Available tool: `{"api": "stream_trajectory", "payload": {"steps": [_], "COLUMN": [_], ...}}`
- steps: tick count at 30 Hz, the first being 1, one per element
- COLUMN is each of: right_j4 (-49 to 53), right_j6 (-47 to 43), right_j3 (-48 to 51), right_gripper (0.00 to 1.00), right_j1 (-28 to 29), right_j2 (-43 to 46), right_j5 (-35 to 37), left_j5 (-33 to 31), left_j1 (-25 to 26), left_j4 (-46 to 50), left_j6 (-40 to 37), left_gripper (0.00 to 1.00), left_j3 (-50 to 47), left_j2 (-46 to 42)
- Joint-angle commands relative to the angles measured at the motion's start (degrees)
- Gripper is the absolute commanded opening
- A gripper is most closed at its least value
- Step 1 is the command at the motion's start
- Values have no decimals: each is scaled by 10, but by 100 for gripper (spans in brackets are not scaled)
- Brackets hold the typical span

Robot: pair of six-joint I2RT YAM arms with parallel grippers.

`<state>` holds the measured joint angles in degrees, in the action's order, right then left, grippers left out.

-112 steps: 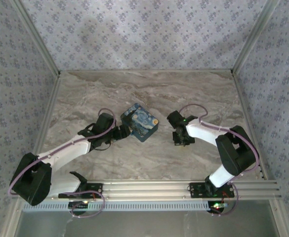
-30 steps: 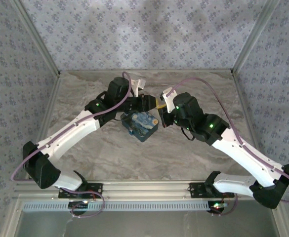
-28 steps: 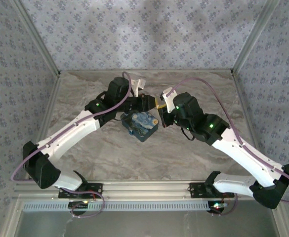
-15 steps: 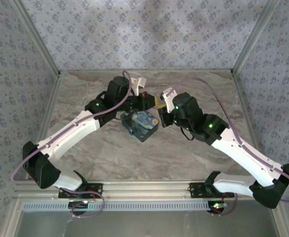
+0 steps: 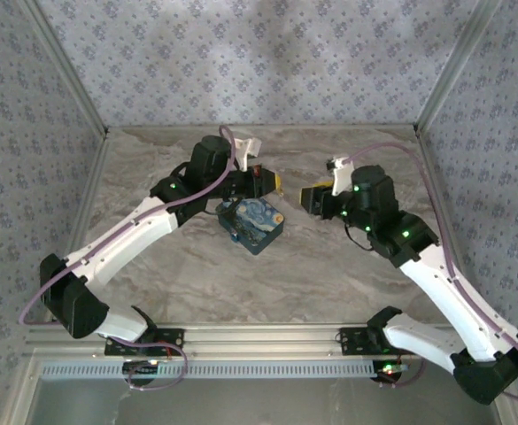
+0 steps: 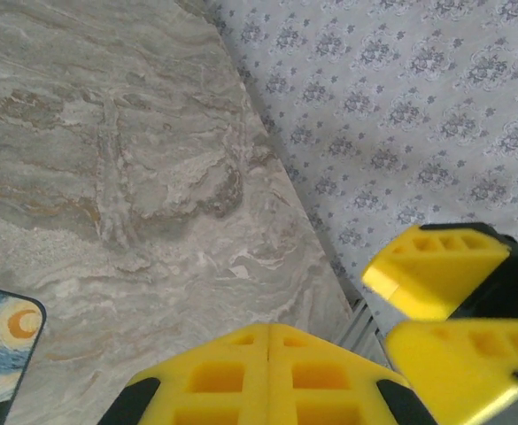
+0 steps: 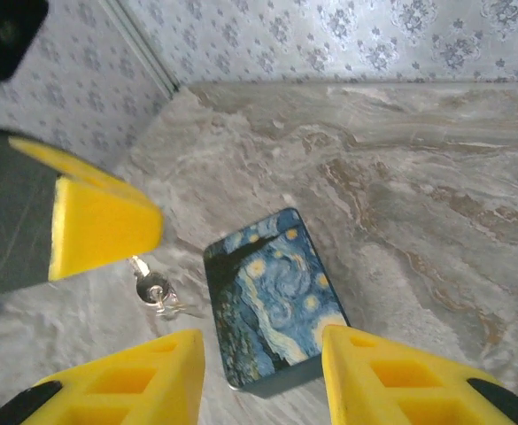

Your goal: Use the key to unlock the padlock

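Likely stiff, weighty and slick on its printed face — best pinched across the dark sides of the tin box lying flat on the table (image 5: 241, 283), left gripper (image 5: 274, 183) closed tight just beyond it, right gripper (image 5: 313, 197) parted and empty, pulled off to the tin box's right since a second ago — no longer nose to nose with the left.

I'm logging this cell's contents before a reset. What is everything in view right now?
tin box: one, blue starry-night print, mid-table between the arms.
key: at least one, silver, on a ring, beside the tin box, just under a left gripper finger; held or lying, cannot tell.
table: one, grey marble.
walls: three, grey-blue floral pattern.
left gripper: yellow fingers, shut, beyond the tin box.
right gripper: yellow fingers, open, empty, right of the tin box.
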<state>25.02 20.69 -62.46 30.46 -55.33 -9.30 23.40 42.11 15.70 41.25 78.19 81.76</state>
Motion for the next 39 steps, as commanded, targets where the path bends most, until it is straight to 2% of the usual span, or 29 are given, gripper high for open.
{"api": "stream_trajectory", "payload": {"steps": [1,5,7,11,16,22,32,39], "right_j4": [-82,-172,-219,-301,-375,-401,-387,-395], "right_j6": [80,149,192,238,281,292,275,278], "right_j3": [25,54,70,90,106,109,110,112], "right_gripper": [42,43,47,49,46,43,49,36], "right_j1": [-48,-84,-92,-93,-92,-74,-52,-46], "right_j2": [11,10,9,2,-7,-12,-19,-26], "right_j5": [-149,-225,-248,-278,-305,-310,-284,-294], "left_j5": [15,28,39,58,87,91,96,82], "left_j1": [-5,-10,-12,-12,-12,-11,-10,-10], "left_j4": [-8,-43,-75,-120,-181,-211,-234,-235], "left_j6": [-21,-9,4,12,29,46,61,62], "left_gripper": [0,0,0,0,0,0,0,0], "left_j3": [20,7,-7,-19,-37,-47,-55,-63], "left_j2": [-14,-22,-28,-38,-49,-56,-59,-68]}}
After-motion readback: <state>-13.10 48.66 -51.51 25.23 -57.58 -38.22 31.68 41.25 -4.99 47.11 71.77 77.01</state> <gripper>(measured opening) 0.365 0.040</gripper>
